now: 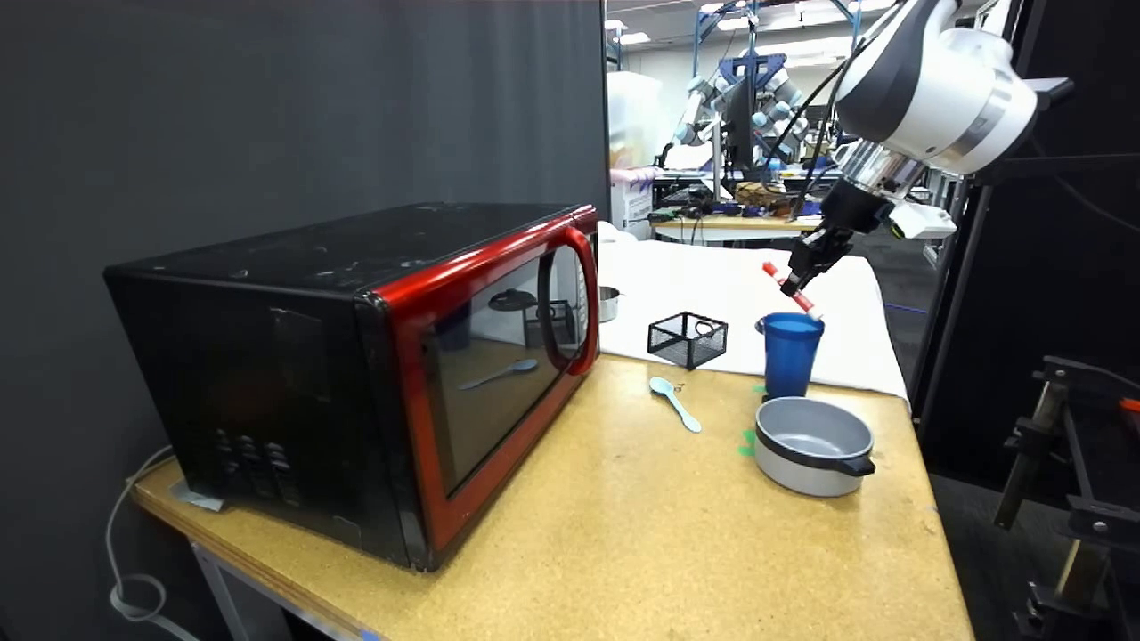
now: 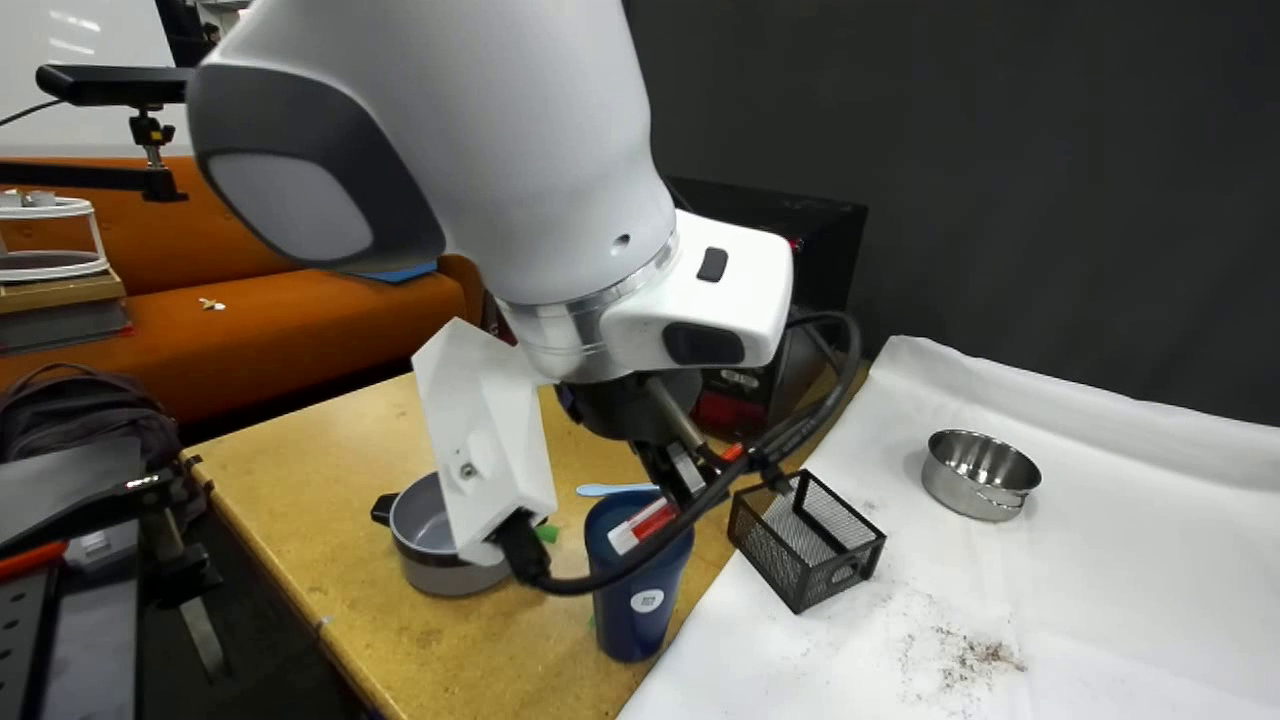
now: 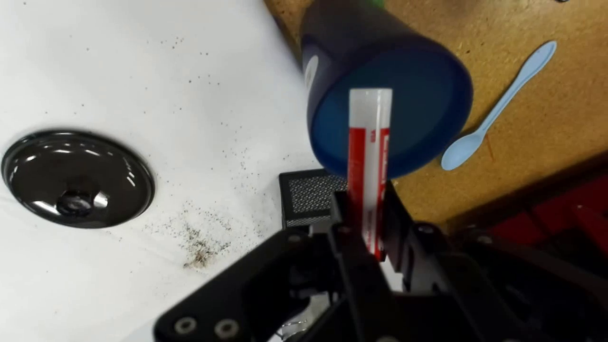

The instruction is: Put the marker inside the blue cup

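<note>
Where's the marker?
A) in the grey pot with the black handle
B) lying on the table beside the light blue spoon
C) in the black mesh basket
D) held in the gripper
D: the wrist view shows the gripper closed on the marker, whose white end shows in front of the mouth of the blue cup.

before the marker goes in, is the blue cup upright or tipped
Upright: in both exterior views the blue cup stands base down on the wooden table, its mouth facing up.
</note>
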Available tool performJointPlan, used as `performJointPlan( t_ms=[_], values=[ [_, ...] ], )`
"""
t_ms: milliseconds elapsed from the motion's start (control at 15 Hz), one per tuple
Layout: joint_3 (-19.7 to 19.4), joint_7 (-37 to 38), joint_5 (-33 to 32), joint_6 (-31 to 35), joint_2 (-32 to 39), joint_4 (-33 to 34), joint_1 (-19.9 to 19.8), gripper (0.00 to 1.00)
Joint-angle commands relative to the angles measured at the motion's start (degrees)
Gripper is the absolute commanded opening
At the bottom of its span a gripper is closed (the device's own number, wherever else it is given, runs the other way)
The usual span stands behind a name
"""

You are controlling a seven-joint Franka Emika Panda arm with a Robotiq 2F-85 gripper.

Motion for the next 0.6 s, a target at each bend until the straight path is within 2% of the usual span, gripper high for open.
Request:
performJointPlan(
  t_ms=[0,267,533],
  values=[
    [0.0,-1.3,-2.2,1.8,2.7,-0.2,0.1,0.05],
    [-2.3,-0.8,-2.7,3.4,5.4,1.3,2.7,0.05],
    [-6.4,-0.4,-1.9,4.9,8.0,4.1,7.4,0.05]
  ],
)
